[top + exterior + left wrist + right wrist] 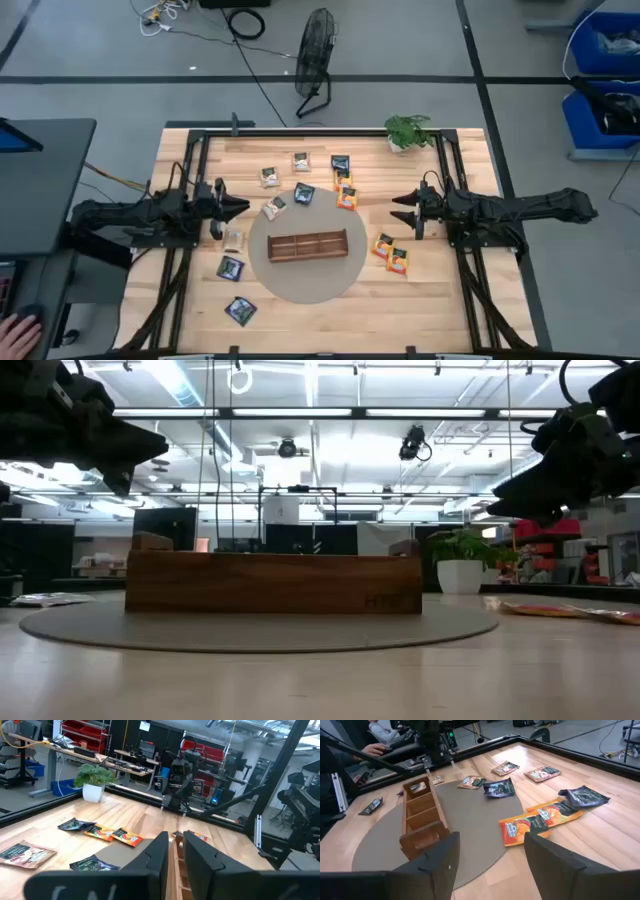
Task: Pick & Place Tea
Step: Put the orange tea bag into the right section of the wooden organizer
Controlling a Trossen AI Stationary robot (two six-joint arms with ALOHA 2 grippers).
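Note:
The tea is several small flat sachets lying around a round grey mat (300, 285). Orange ones (347, 200) (399, 262) lie to the mat's right. Dark ones (303, 194) (231, 267) (241, 310) and pale ones (269, 176) (233, 240) lie at its far side and left. A brown compartmented wooden tray (307, 245) stands on the mat. My left gripper (243, 208) (175, 842) hovers left of the mat, with a narrow empty gap between its fingers. My right gripper (397, 210) (491, 842) hovers right of the mat, open wide and empty. Both point inward, toward each other.
A small potted plant (408, 130) stands at the table's far right. Dark frame rails (190, 180) (450, 180) run along both sides. A person's hand (20, 325) shows off the table at the near left. Bare wood lies along the near edge (330, 325).

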